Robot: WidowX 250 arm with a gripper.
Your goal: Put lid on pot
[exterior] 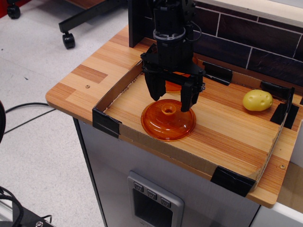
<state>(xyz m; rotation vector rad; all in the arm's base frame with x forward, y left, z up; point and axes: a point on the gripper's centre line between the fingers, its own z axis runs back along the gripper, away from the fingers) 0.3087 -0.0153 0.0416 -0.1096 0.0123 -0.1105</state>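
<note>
Even, soft light from overhead fills the room. The striped wooden tabletop (222,127) is bright, without glare. A faint shadow lies just beneath the translucent orange domed lid (168,120). The focus is sharp, with no visible blur.
</note>
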